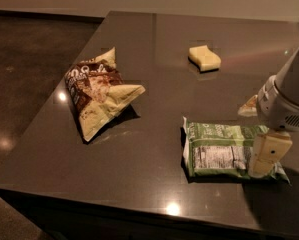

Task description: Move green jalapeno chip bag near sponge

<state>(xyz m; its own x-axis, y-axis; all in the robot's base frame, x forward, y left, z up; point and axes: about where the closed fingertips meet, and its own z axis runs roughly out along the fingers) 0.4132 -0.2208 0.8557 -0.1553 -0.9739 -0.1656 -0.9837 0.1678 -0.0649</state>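
The tool (267, 156) is down at the right end of the green jalapeno chip bag (216, 151), seemingly touching it; it is mostly open, though I cannot tell whether it is closing. The bag lies flat near the front edge of the desk (154, 134). The sponge (204, 57) sits well apart, farther back. A brown chip bag (96, 96) lies at the left.

A: What lies on the left of the dark shiny surface (154, 154)?
B: A crumpled brown and tan chip bag (100, 96), all by itself.
A: And on the right?
B: A green chip bag (248, 107), under the hand (266, 159), which is near the front right edge. A dark floor (24, 74) shows past the left edge.
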